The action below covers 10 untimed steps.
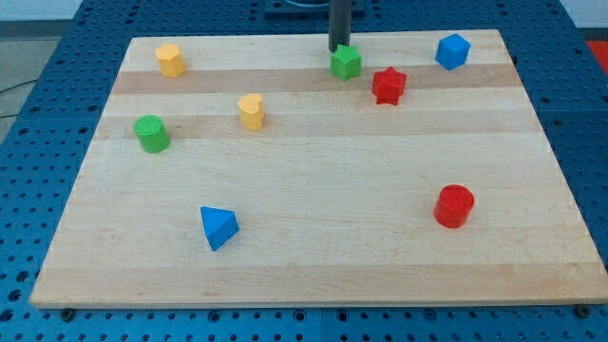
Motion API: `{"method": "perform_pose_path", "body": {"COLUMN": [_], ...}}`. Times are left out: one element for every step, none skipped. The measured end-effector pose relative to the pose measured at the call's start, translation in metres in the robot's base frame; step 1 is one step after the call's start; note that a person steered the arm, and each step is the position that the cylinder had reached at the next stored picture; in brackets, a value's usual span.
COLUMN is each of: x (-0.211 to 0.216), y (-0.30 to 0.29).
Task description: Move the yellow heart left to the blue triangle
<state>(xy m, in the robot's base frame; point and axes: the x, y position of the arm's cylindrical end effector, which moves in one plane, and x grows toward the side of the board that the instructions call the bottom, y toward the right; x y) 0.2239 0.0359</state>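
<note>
The yellow heart (pixel 252 111) lies on the wooden board in the upper left-middle. The blue triangle (pixel 218 227) lies near the view's bottom left, well below the heart and slightly left of it. My tip (pixel 339 47) is at the view's top centre, just above the green star-shaped block (pixel 346 62) and touching or almost touching it. The tip is far to the right of the yellow heart.
A yellow hexagonal block (pixel 170 59) is at the top left. A green cylinder (pixel 151 133) sits left of the heart. A red star (pixel 389 85) is right of the green star. A blue block (pixel 453 50) is at the top right, a red cylinder (pixel 454 206) at the lower right.
</note>
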Motion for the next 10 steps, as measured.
{"method": "perform_pose_path", "body": {"x": [0.002, 0.033, 0.063, 0.085, 0.130, 0.175, 0.185, 0.209, 0.201, 0.188], "y": [0.002, 0.011, -0.064, -0.091, -0.120, -0.146, -0.115, -0.130, -0.157, -0.177]}}
